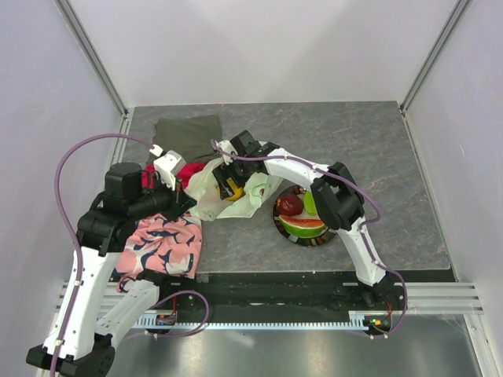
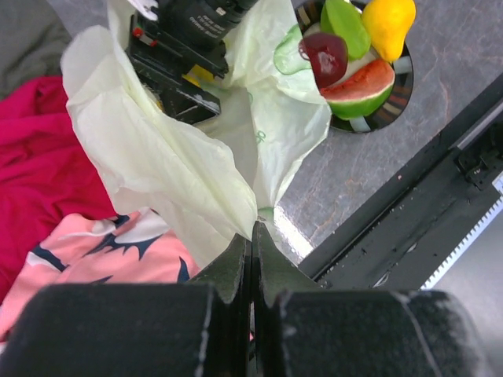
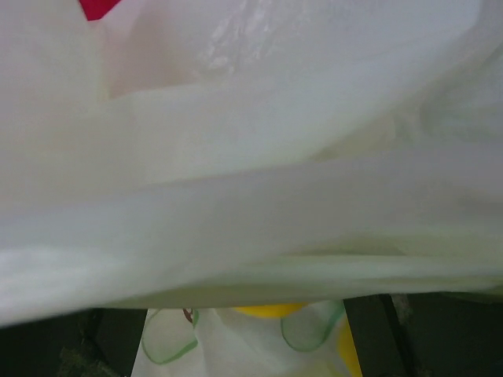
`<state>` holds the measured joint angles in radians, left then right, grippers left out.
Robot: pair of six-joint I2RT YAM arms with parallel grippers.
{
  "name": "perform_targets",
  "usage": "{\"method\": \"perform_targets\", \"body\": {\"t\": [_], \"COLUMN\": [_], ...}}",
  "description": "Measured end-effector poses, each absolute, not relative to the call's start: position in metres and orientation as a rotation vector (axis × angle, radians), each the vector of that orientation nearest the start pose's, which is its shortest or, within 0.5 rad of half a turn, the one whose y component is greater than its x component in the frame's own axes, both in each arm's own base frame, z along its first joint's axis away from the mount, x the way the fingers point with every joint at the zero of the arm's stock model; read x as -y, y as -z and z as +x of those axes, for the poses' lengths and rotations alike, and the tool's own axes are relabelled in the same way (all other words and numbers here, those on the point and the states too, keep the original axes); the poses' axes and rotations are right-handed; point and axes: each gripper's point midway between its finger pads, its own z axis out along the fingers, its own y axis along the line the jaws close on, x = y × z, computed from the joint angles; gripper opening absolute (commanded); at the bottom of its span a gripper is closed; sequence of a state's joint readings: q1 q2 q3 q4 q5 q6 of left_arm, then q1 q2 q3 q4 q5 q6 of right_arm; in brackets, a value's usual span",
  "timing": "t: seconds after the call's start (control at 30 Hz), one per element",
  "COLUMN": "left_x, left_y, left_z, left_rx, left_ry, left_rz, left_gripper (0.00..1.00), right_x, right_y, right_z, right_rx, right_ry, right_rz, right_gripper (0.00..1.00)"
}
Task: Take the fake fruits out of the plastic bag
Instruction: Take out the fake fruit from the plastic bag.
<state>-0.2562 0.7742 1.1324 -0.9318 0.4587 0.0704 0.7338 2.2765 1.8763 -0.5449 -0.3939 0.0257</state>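
Observation:
The pale-green plastic bag (image 1: 206, 192) lies crumpled left of the plate (image 1: 330, 233). My left gripper (image 2: 253, 232) is shut on the bag's near edge (image 2: 228, 196) and holds it up. My right gripper (image 1: 228, 184) reaches into the bag's mouth; its body shows in the left wrist view (image 2: 177, 55). In the right wrist view its fingers (image 3: 377, 334) stand wide apart, and bag film (image 3: 251, 157) covers most of the view. A yellow fruit (image 3: 267, 309) lies between them. On the plate sit the dark red apple (image 2: 324, 53), watermelon slice (image 2: 363, 85), green piece (image 2: 346, 23) and yellow pear (image 2: 389, 20).
A red cloth (image 2: 39, 157) and a pink patterned cloth (image 2: 94, 251) lie left of the bag. A dark grey cloth (image 1: 189, 133) lies behind it. The table's black front rail (image 2: 409, 212) runs close to the bag's near side.

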Motion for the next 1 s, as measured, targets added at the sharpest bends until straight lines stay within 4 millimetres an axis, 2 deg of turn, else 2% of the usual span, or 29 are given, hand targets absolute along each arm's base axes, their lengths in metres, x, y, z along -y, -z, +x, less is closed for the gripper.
{"method": "perform_targets", "body": {"t": [0.07,0.1,0.13,0.2,0.3,0.43,0.53,0.7,0.77,0.87,1.0], "left_x": [0.127,0.128,0.128,0.129,0.130,0.130,0.131,0.133,0.132,0.131,0.131], "left_y": [-0.272,-0.269,-0.268,-0.266,-0.266,-0.265,-0.262,-0.256,-0.256,-0.258,-0.258], "left_z": [0.185,0.184,0.184,0.185,0.185,0.189,0.197,0.216,0.225,0.237,0.250], "left_rx": [-2.072,-2.082,-2.088,-2.095,-2.093,-2.087,-2.076,-2.043,-2.023,-1.983,-1.958], "left_ry": [0.612,0.619,0.623,0.630,0.633,0.628,0.615,0.585,0.560,0.523,0.501], "left_rz": [0.615,0.617,0.618,0.621,0.624,0.629,0.632,0.637,0.628,0.612,0.601], "left_gripper": [0.02,0.02,0.02,0.02,0.02,0.02,0.02,0.02,0.02,0.02,0.02], "right_x": [-0.419,-0.420,-0.422,-0.426,-0.426,-0.419,-0.409,-0.399,-0.395,-0.388,-0.368], "right_y": [-0.046,-0.040,-0.036,-0.038,-0.038,-0.048,-0.079,-0.164,-0.191,-0.212,-0.214], "right_z": [0.356,0.354,0.353,0.354,0.355,0.356,0.350,0.336,0.327,0.315,0.307], "right_rx": [-2.396,-2.405,-2.409,-2.399,-2.393,-2.373,-2.326,-2.145,-2.077,-2.022,-2.042], "right_ry": [-0.779,-0.770,-0.760,-0.748,-0.724,-0.695,-0.702,-0.812,-0.865,-0.923,-0.923], "right_rz": [-1.058,-1.062,-1.066,-1.061,-1.066,-1.092,-1.137,-1.202,-1.226,-1.258,-1.274], "right_gripper": [0.90,0.79,0.74,0.64,0.58,0.58,0.58,0.60,0.59,0.60,0.59]}}
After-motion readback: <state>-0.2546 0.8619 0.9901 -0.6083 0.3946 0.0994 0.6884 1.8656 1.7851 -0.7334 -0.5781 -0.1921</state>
